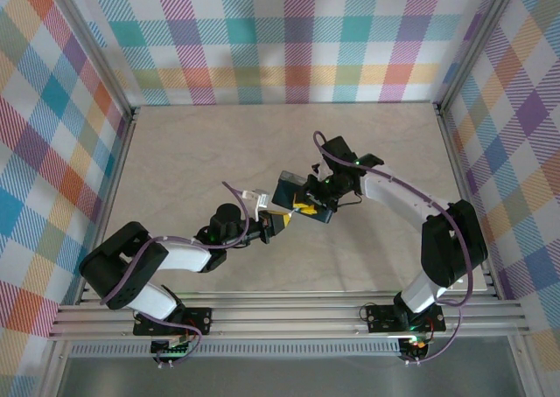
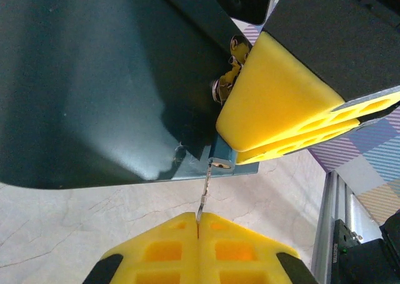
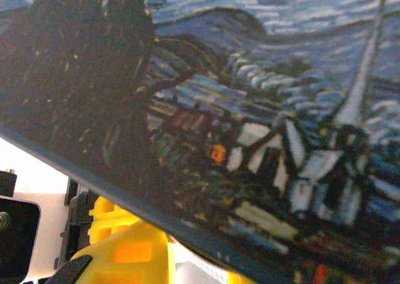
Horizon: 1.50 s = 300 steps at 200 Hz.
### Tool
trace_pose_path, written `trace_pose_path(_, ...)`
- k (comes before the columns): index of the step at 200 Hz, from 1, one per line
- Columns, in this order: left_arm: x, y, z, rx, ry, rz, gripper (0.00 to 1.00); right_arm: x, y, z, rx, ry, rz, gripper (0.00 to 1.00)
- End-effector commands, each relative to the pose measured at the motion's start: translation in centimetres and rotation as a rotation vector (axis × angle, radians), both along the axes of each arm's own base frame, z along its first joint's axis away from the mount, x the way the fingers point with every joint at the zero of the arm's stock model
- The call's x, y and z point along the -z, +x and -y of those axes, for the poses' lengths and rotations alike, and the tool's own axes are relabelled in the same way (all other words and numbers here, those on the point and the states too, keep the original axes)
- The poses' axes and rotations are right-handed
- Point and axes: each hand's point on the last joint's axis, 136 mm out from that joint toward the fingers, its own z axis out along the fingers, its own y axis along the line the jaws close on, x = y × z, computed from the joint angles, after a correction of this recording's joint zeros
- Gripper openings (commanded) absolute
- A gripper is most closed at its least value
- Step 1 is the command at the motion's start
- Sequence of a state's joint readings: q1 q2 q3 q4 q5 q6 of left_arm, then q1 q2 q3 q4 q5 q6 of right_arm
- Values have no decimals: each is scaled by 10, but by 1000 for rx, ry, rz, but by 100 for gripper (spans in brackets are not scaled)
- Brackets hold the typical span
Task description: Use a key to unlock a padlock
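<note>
Both claws are closed: left gripper [image 2: 198, 223] pinches thin silver metal key [image 2: 203, 196], its tip at small blue padlock [image 2: 222, 157], scene centre. Right gripper [image 1: 311, 206] clamps padlock on rectangular dark-blue starry-night tin [image 2: 94, 77].

A pale, marbled beige tabletop [image 1: 219, 143] lay evenly lit. Pastel plaid walls [image 1: 289, 38] closed it in on three sides, with silvery aluminium rails [image 1: 289, 314] along the near edge.

A dark-blue tin [image 1: 287, 190] with a swirly starry-night painting is mid-way across the beige table [image 1: 219, 143], plaid walls [image 1: 289, 38] around.
</note>
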<state>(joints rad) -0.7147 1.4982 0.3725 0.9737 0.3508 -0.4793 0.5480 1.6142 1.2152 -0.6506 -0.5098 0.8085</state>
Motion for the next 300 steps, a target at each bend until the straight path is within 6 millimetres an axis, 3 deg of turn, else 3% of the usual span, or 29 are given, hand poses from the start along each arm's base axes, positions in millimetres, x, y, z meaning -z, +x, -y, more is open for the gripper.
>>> trace_pose_path(1, -13, 3, 3, 11, -41, 35, 0, -12, 0, -2, 2, 44, 18, 0)
trace_pose_path(300, -18, 2, 7, 18, -133, 33, 0, -12, -5, -2, 5, 66, 7, 0)
